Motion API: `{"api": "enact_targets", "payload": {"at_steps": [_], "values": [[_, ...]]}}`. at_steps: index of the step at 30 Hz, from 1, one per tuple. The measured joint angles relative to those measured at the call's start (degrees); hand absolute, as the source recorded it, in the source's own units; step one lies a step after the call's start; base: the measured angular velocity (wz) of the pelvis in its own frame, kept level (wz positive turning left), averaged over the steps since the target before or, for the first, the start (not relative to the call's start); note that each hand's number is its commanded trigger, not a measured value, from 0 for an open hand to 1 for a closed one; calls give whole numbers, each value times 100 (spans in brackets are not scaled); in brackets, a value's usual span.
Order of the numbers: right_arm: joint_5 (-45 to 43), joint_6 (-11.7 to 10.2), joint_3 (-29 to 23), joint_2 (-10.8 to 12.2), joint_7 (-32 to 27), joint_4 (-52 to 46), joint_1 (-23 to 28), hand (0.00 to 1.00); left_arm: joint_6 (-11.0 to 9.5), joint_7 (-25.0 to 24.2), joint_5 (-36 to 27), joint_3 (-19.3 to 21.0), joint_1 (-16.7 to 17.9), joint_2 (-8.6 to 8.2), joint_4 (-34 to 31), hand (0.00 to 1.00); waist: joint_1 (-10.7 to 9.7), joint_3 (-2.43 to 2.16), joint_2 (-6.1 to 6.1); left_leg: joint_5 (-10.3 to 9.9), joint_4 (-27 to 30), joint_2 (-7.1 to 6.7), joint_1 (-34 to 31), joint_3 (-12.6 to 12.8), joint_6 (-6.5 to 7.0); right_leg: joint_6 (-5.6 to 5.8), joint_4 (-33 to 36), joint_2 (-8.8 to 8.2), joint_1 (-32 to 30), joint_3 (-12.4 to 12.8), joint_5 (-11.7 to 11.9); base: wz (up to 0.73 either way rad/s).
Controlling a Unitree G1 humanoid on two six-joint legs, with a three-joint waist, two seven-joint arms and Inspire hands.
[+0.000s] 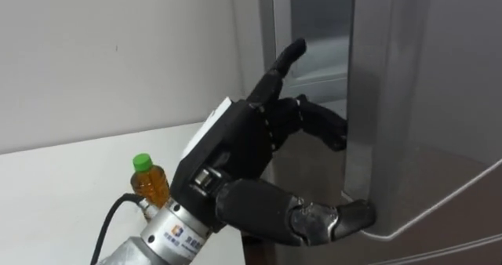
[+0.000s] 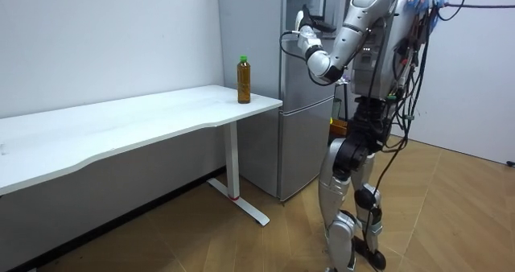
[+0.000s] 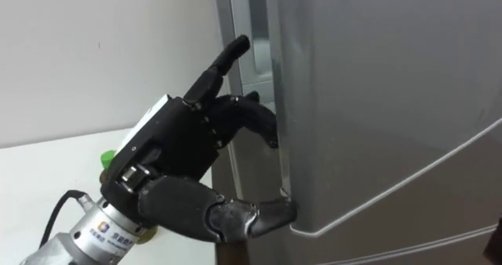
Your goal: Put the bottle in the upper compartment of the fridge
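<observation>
A bottle (image 1: 149, 183) of amber drink with a green cap stands upright on the white table (image 1: 63, 186), near the table's end beside the fridge (image 2: 302, 71). My left hand (image 1: 235, 139) is raised at the left edge of the upper fridge door (image 1: 423, 100). Most of its fingers curl into the gap behind that edge, one finger points straight up, and the thumb (image 1: 329, 222) lies against the door's edge just above its lower corner. The door stands a crack ajar, with a strip of the inside showing. The bottle sits behind and below my wrist, apart from the hand.
I stand upright in front of the silver fridge, which is against the wall right of the long table (image 2: 121, 123) in the room view. The lower fridge door (image 1: 439, 245) is closed. Wooden floor lies around me.
</observation>
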Motion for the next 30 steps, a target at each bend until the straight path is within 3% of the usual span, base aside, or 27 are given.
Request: {"api": "enact_targets", "payload": {"at_steps": [8, 15, 30], "values": [[54, -13, 3, -82, 1, -15, 0, 0, 48, -523, -2, -470, -3, -48, 103, 0, -57, 27, 115, 1, 41, 19, 8, 150, 2, 0, 7, -2, -46, 95, 0, -8], [68, -61, 0, -37, 51, -3, -77, 0, 306, -896, 68, -897, -8, -64, 394, 0, -369, 27, 136, 5, 29, 28, 46, 319, 9, -2, 21, -6, -93, 248, 3, -11], [228, -54, -87, -34, 182, -22, -73, 0, 369, -1243, 156, -957, -23, -69, 623, 0, -590, 27, 136, 5, -11, 30, 79, 440, 9, 3, 17, -4, -155, 382, 5, -5]]}}
